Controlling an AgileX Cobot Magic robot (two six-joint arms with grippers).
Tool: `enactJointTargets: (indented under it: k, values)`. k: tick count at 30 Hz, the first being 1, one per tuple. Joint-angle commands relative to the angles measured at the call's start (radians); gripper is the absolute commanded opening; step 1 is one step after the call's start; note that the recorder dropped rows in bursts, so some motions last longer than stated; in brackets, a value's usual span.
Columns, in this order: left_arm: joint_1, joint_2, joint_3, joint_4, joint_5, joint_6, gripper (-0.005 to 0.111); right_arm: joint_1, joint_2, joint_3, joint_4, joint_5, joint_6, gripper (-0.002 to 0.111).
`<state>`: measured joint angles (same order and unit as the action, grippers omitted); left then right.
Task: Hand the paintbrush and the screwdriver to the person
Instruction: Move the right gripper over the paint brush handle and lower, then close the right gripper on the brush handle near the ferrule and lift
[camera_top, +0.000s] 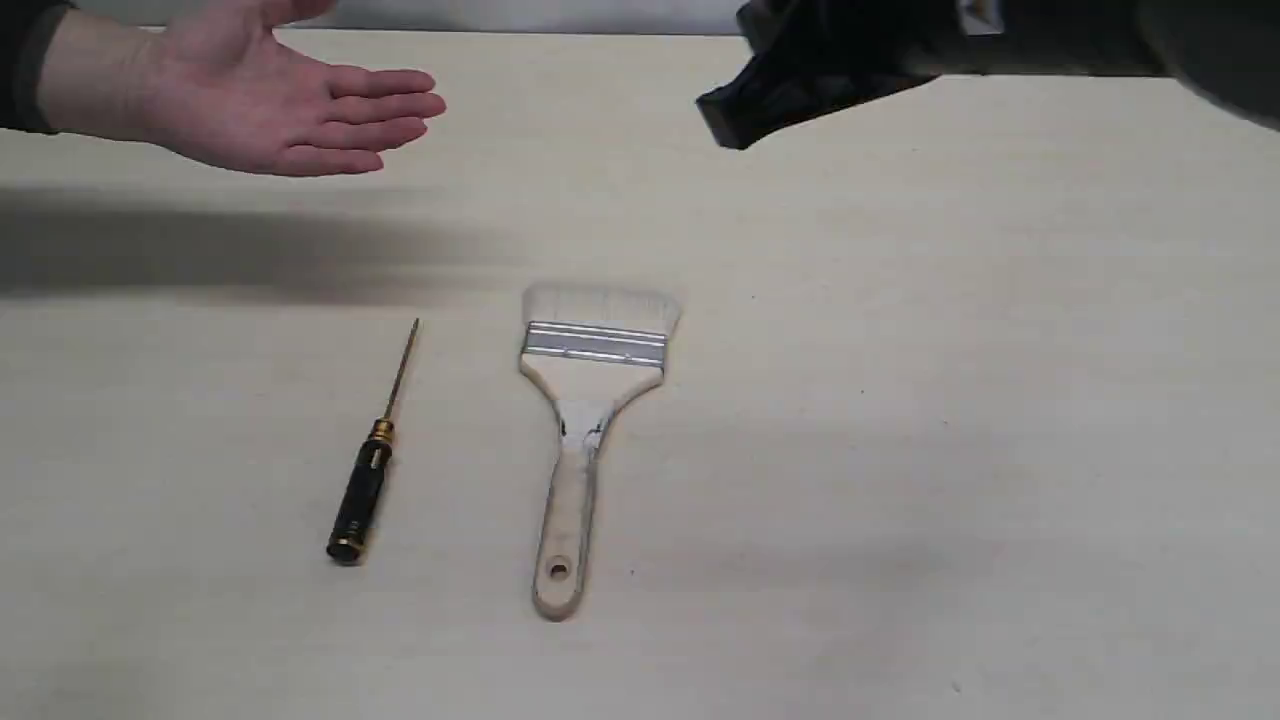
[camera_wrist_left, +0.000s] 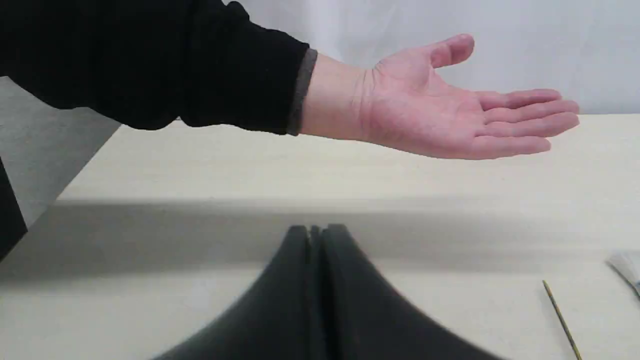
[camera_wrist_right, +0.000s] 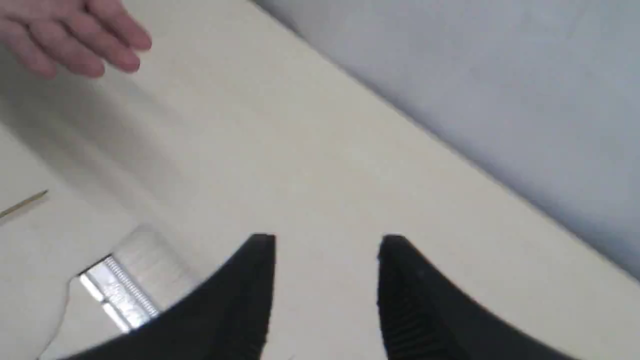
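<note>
The paintbrush (camera_top: 590, 420) lies flat mid-table, pale bristles toward the far side, its wooden handle with the hole pointing to the near edge. Left of it lies the screwdriver (camera_top: 372, 455), black handle near, thin shaft pointing away. The person's open hand (camera_top: 270, 100) hovers palm up at the far left. My right gripper (camera_top: 722, 118) hangs above the far right of the table, well beyond the brush; in the right wrist view it (camera_wrist_right: 327, 245) stands open and empty, with the brush's ferrule (camera_wrist_right: 117, 295) beside it. My left gripper (camera_wrist_left: 316, 231) is shut with nothing in it, below the hand (camera_wrist_left: 450, 110); it does not show in the exterior view.
The pale table (camera_top: 950, 400) ends at a grey wall (camera_wrist_right: 475, 75) behind. A broad shadow (camera_top: 200, 250) falls under the person's arm. The dark sleeve (camera_wrist_left: 150, 60) reaches in from the far left.
</note>
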<state>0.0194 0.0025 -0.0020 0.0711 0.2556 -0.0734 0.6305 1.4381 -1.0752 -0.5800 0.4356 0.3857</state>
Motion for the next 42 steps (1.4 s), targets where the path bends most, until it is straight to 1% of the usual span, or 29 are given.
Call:
enactJointTargets:
  k: [1,3,5,11,13,16,18,22,26,35,42]
  values:
    - [-0.008,-0.002,0.002,-0.001,-0.006,-0.002,0.000,0.024,0.098,-0.064,0.216,0.108,0.004,0.056]
    - [-0.008,-0.002,0.002,-0.001,-0.006,-0.002,0.000,0.024,0.157,-0.089,0.326,0.124,-0.009,0.058]
    - [-0.008,-0.002,0.002,-0.001,-0.006,-0.002,0.000,0.024,0.221,-0.112,0.393,0.155,-0.044,0.057]
    - [-0.008,-0.002,0.002,-0.001,-0.006,-0.002,0.000,0.024,0.406,-0.170,0.691,0.194,-0.240,0.057]
    - [-0.008,-0.002,0.002,-0.001,-0.006,-0.002,0.000,0.024,0.456,-0.194,0.810,0.194,-0.341,0.058]
    - [-0.008,-0.002,0.002,-0.004,-0.004,-0.002,0.000,0.024,0.503,-0.214,0.909,0.201,-0.405,0.065]
    - [-0.008,-0.002,0.002,-0.004,-0.006,-0.002,0.000,0.024,0.519,-0.229,0.911,0.233,-0.403,0.067]
    - [-0.008,-0.002,0.002,-0.004,-0.006,-0.002,0.000,0.024,0.537,-0.250,0.905,0.302,-0.379,0.066]
    - [-0.008,-0.002,0.002,-0.004,-0.006,-0.002,0.000,0.024,0.540,-0.251,0.905,0.302,-0.341,0.063]
    - [-0.008,-0.002,0.002,-0.004,-0.006,-0.002,0.000,0.024,0.593,-0.251,0.905,0.290,-0.320,0.063]
    - [-0.008,-0.002,0.002,-0.004,-0.006,-0.002,0.000,0.066,0.688,-0.251,0.905,0.233,-0.318,0.063]
